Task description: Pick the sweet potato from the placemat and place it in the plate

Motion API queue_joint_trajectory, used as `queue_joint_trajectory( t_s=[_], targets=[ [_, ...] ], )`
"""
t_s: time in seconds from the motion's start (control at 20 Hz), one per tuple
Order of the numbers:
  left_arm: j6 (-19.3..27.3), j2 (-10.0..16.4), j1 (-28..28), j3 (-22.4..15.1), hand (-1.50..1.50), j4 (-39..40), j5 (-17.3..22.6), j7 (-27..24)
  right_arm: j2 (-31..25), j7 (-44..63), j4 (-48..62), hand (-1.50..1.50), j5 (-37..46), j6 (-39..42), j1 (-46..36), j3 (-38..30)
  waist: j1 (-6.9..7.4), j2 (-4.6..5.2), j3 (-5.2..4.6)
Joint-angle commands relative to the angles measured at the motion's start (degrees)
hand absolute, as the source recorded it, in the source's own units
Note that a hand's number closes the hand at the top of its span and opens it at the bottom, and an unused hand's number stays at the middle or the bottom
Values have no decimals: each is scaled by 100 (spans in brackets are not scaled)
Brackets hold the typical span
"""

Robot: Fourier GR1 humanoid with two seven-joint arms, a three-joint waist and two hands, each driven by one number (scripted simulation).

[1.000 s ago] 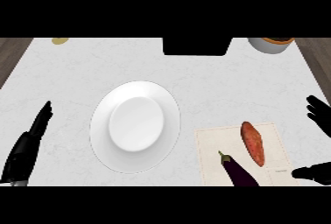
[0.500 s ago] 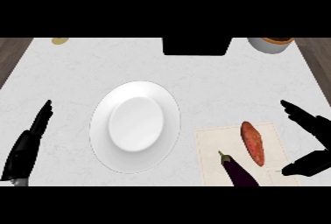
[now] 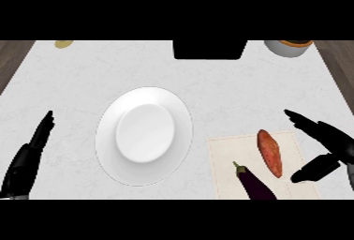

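Note:
An orange sweet potato point(image 3: 270, 152) lies lengthwise on the beige placemat point(image 3: 232, 154) at the lower right. A white plate point(image 3: 143, 135) stands left of the mat, near the counter's middle, with nothing on it. My right hand point(image 3: 325, 143) hovers open just right of the sweet potato, fingers spread toward the left and thumb low over the mat's right edge, apart from the vegetable. My left hand point(image 3: 27, 157) rests open at the lower left edge, fingers up.
A dark purple eggplant point(image 3: 254, 183) lies on the mat's lower part, just below the sweet potato. A black box point(image 3: 209, 48) sits at the counter's back edge, a bowl point(image 3: 290, 47) at the back right, a small yellowish item point(image 3: 63, 44) at the back left.
My right hand has moved left from the view's right edge toward the sweet potato, fingers and thumb spread. The left hand, plate and vegetables have not moved.

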Motion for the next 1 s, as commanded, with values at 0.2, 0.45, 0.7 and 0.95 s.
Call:
queue_joint_trajectory(
  t_s=[0.2, 0.45, 0.7, 0.95],
  targets=[
    [-329, -260, 160, 319, 0, 48, -278, -224, 427, -405, 505, -150, 724, 293, -29, 31, -13, -4, -1],
    [-524, -332, 147, 471, 0, -512, -378, 383, 728, -71, 631, -150, 893, 339, -349, -111, -8, -6, -1],
    [-730, -540, -69, 730, 0, -84, -614, 139, 912, -716, 1096, -150, 1346, 310, -291, -241, -15, -3, -1],
    [-401, -857, 82, 560, 0, -121, -897, -30, 1242, -889, 1182, 150, 1339, 90, -448, -226, -10, -1, -1]
  ],
)
